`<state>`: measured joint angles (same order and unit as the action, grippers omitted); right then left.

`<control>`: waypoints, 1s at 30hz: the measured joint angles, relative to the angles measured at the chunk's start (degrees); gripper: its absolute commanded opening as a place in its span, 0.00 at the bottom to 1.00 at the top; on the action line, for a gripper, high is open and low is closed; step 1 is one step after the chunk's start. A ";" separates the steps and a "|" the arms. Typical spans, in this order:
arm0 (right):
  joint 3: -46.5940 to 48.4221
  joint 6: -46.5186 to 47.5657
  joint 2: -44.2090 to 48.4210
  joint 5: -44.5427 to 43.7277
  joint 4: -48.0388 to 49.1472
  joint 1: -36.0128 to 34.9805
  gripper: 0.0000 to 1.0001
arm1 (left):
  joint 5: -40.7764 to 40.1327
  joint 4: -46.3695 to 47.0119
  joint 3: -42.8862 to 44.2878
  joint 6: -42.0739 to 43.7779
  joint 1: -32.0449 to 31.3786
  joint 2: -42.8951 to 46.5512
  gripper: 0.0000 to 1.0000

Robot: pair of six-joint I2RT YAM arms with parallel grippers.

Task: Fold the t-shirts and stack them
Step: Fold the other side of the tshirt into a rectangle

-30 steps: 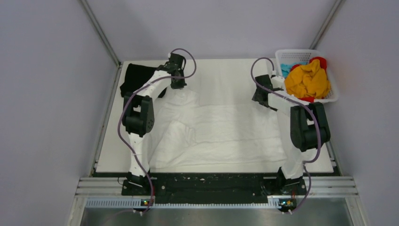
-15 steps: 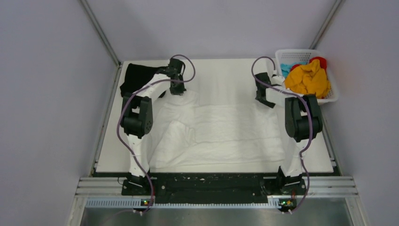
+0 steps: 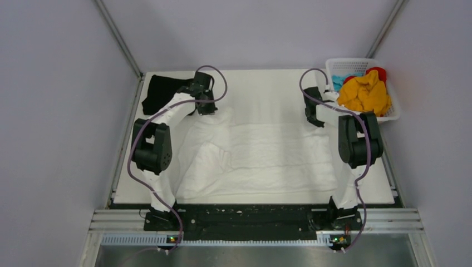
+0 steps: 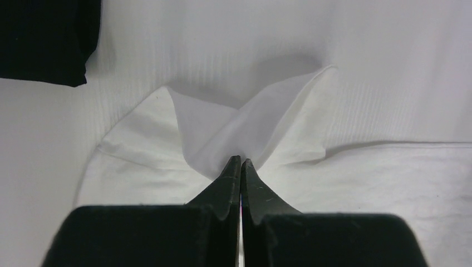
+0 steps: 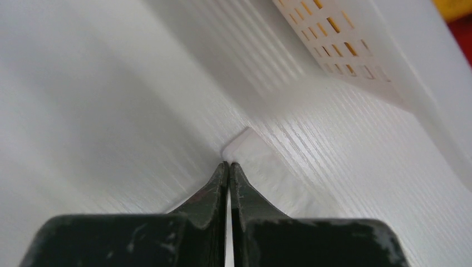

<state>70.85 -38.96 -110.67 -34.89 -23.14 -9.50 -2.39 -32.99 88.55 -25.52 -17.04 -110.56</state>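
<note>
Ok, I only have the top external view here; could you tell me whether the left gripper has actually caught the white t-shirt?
Observer: Yes; the left wrist view shows the left gripper shut on a pinch of the white t-shirt, which tents up to its tips.
Operator: Thank you, and the right one?
Observer: The right gripper is shut too, a corner of that shirt right at its tips; whether it is pinched I cannot tell.
Operator: Is the basket in its way?
Observer: No, the basket wall stands apart, beyond the fingers to their right.
</note>
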 measured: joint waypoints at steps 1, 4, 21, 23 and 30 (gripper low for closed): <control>0.04 0.11 0.00 0.11 -0.02 0.00 0.00 | 0.11 0.09 -0.68 -0.09 -0.04 0.66 0.00; 0.02 0.70 0.07 0.52 0.33 -0.02 0.00 | 0.44 0.46 -2.73 -0.17 -0.28 2.67 0.00; -16.31 4.09 22.71 3.37 5.09 -2.40 0.00 | 0.74 2.51 -23.19 -4.44 -5.53 25.24 0.00; -18.14 4.50 24.94 3.85 4.85 -2.78 0.00 | -0.20 2.12 -25.70 -5.11 -7.15 28.94 0.00; -20.61 5.55 32.02 4.96 3.15 -3.15 0.00 | -3.17 -1.68 -34.47 -8.39 -11.19 44.81 0.00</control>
<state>50.24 -33.41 -78.65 -29.93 -19.99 -12.64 -5.56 -34.68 54.08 -33.91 -28.23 -65.76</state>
